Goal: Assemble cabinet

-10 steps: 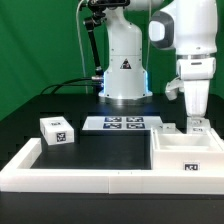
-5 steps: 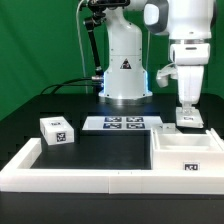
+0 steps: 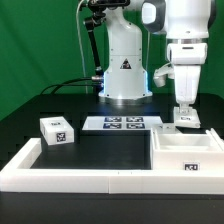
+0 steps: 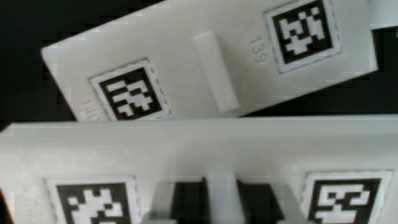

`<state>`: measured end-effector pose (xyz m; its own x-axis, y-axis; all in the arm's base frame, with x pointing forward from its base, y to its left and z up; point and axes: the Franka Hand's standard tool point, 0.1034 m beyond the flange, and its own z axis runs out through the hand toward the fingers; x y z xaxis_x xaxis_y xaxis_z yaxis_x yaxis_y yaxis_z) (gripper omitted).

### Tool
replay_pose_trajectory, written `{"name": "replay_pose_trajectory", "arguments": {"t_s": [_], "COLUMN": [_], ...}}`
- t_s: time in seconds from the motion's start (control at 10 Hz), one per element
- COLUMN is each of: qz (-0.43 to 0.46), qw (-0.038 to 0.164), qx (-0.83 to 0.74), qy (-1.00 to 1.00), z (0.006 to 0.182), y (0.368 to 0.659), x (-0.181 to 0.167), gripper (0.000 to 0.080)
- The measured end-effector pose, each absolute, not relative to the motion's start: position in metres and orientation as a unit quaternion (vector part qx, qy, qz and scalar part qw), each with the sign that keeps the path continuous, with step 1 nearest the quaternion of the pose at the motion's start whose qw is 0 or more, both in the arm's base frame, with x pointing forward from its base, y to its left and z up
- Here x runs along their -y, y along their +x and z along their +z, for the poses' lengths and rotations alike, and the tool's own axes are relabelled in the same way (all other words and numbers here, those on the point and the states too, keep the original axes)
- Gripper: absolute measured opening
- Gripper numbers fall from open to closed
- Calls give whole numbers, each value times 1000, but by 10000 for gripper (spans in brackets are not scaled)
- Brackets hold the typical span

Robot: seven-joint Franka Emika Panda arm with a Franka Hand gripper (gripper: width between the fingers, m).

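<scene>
The cabinet's large white open body (image 3: 189, 155) stands at the front on the exterior view's right, with a tag on its front wall. My gripper (image 3: 186, 111) hangs just behind it, shut on a small white tagged block (image 3: 191, 119). In the wrist view my gripper (image 4: 222, 203) clamps a raised ridge of this block (image 4: 196, 160), between the block's two tags. Another white part with two tags and a ridge (image 4: 196, 70) lies on the black table beyond it. A further small tagged block (image 3: 57, 128) sits alone at the exterior view's left.
The marker board (image 3: 124, 123) lies flat at mid-table before the robot's base (image 3: 124, 70). Long white border rails (image 3: 70, 170) run along the front and the exterior view's left. Black tabletop lies between them.
My gripper has moved up and toward the exterior view's left, and the small block has moved with it.
</scene>
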<state>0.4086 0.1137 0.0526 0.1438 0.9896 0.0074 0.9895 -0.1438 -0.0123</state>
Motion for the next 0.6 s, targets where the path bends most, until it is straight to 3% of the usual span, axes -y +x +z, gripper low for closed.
{"name": "replay_pose_trajectory", "arguments": {"t_s": [0.2,0.6], "qz": [-5,-5], "qw": [2,5], "qx": [656,655], "qy": [-755,-755], "z": [60,57], "y": [438,442], "x": [-119,-120], "gripper": [70,70]}}
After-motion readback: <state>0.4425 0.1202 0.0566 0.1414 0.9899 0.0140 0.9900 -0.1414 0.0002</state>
